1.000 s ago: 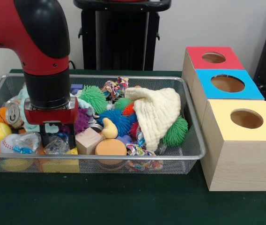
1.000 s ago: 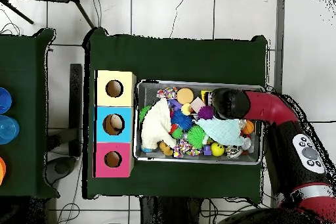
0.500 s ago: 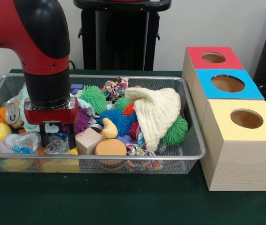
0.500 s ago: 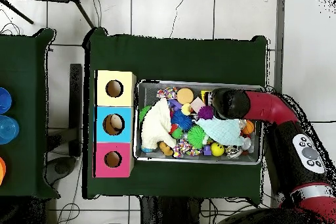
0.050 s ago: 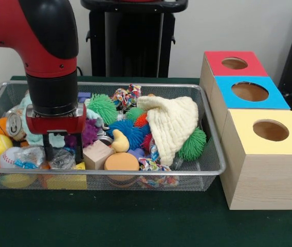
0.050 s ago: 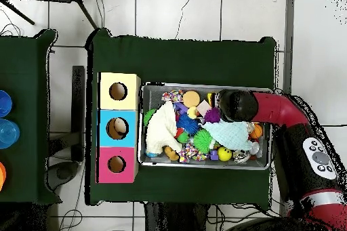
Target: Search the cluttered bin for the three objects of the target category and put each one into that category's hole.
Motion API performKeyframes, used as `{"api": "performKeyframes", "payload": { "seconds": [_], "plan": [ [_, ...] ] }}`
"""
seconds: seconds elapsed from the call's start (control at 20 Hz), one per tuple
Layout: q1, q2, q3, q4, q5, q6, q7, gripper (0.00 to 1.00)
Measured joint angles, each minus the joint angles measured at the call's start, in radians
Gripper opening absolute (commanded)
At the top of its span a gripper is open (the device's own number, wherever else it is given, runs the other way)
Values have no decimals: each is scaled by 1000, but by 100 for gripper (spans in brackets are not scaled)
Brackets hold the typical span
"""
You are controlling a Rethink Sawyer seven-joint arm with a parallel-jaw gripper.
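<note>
The worktop (image 5: 135, 226) carries a wire bin (image 5: 207, 154) and, just beside it, three wooden boxes, each with a hole on top: a yellow-topped box (image 5: 267, 154), a blue-topped box (image 5: 249, 91) and a red-topped box (image 5: 234, 63); the arm (image 5: 48, 46) comes down over the bin's left end in the front view; a cream knitted cloth (image 5: 174, 123) drapes over spiky rubber toys near the bin's middle, so it may hide more beneath it; the end effector (image 5: 62, 150) stands with its fingers (image 5: 78, 149) spread almost fully open, astride a crinkled clear wrapper (image 5: 62, 159) that lies between a baseball (image 5: 13, 157) and a wooden cube (image 5: 97, 153); whether the pads touch the wrapper I cannot tell. Which category is wanted is not shown; if the wrapper is the target, the step in hand seems to be the grasp; close slowly and squarely so the slick film does not squirt out, lift straight up clear of the rim, and avoid dragging the baseball along.
</note>
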Motion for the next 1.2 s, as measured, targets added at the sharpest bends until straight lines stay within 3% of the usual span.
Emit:
{"api": "performKeyframes", "payload": {
  "seconds": [0.6,0.65,1.2],
  "plan": [
    [1,-24,0,17,0,0,0,100],
    [1,-24,0,17,0,0,0,0],
    [1,-24,0,17,0,0,0,0]
  ]
}}
